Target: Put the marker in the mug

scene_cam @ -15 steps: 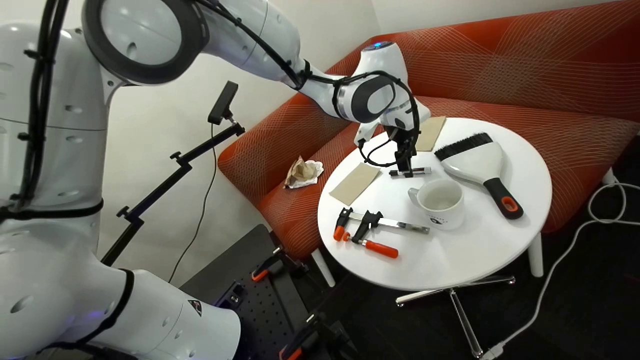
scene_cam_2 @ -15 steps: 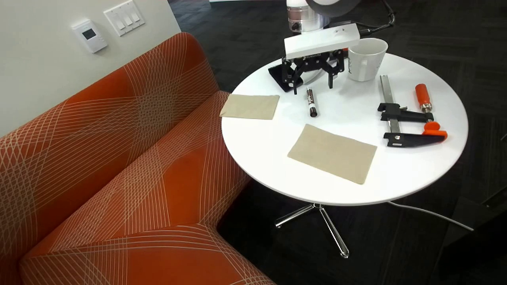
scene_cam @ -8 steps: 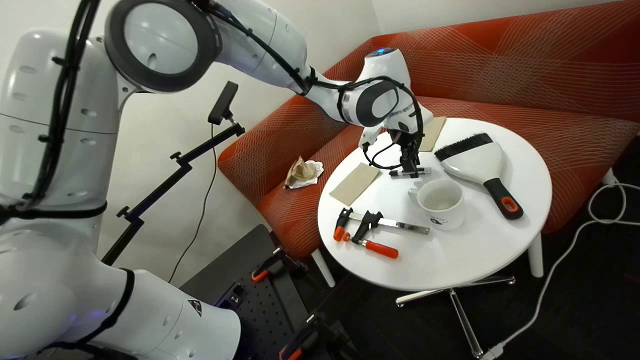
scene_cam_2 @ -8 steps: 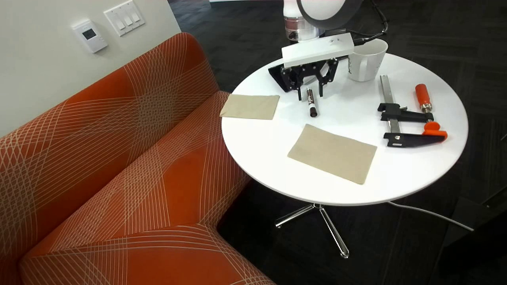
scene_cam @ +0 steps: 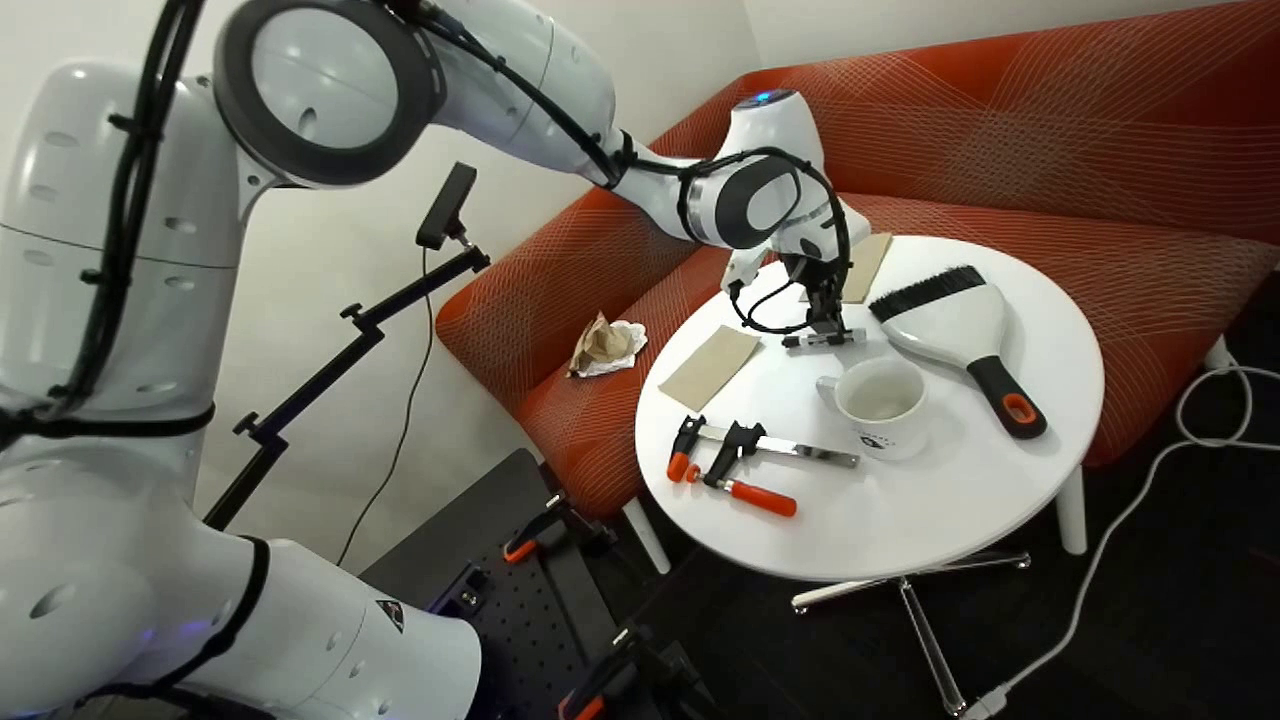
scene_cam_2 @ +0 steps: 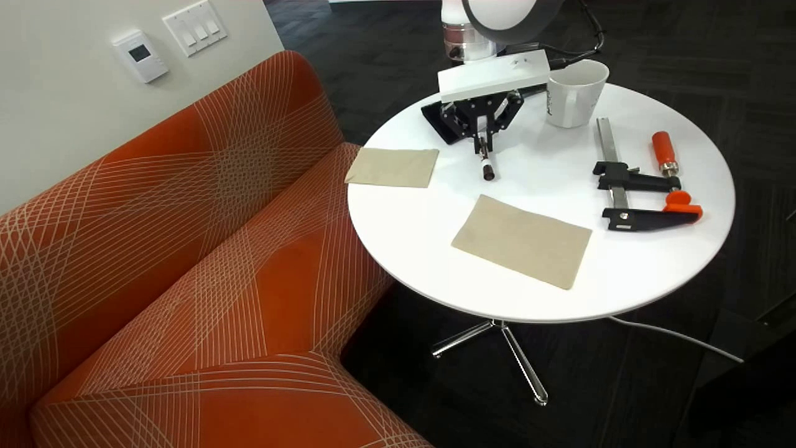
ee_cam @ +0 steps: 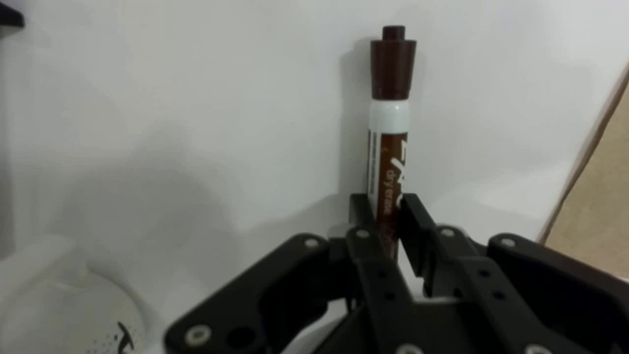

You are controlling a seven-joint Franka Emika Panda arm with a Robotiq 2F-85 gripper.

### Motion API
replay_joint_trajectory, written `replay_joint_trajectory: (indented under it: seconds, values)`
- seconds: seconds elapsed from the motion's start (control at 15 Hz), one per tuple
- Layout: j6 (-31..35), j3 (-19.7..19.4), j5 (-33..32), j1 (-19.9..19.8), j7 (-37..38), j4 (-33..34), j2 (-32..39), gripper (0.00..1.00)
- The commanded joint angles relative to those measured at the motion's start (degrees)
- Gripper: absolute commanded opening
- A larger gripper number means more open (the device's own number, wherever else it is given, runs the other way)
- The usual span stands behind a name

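The gripper (ee_cam: 386, 204) is clamped on the marker (ee_cam: 390, 115): in the wrist view its two fingers (ee_cam: 417, 221) pinch it from 9 and 3 o'clock, well down from the dark brown cap (ee_cam: 392, 69), which points to 12 o'clock. The marker is low at the white round table (scene_cam_2: 553, 168), outside the mug (scene_cam_2: 575, 102); whether it is touching the surface or just clear of it, I can't quite tell. In an exterior view the mug stands upright and apart from the marker, at its 2 o'clock, while an orange-handled bar clamp (scene_cam_2: 634, 182) lies between 3 and 4 o'clock. One brown paper sheet (scene_cam_2: 392, 168) lies near the marker at 9 o'clock, and a second brown sheet (scene_cam_2: 522, 242) at 5 o'clock. In an exterior view a hand brush (scene_cam: 960, 325) lies at the marker's 3 o'clock, its black bristles toward 11 and its handle toward 5.
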Motion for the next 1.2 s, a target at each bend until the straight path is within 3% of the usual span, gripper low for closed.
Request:
replay_joint_trajectory:
  seconds: [0.0, 0.47, 0.73, 1.13]
  values:
    - [-1.3, -3.4, -0.3, 2.9, 3.1, -2.6, -4.5, 0.05]
    - [-0.2, -11.0, -7.0, 9.0, 11.7, -10.3, -14.9, 0.05]
    - [0.2, -16.0, -15.8, 12.6, 21.1, -14.6, -20.0, 0.05]
    - [2.3, -20.6, -33.1, 13.9, 36.7, -18.3, -23.2, 0.05]
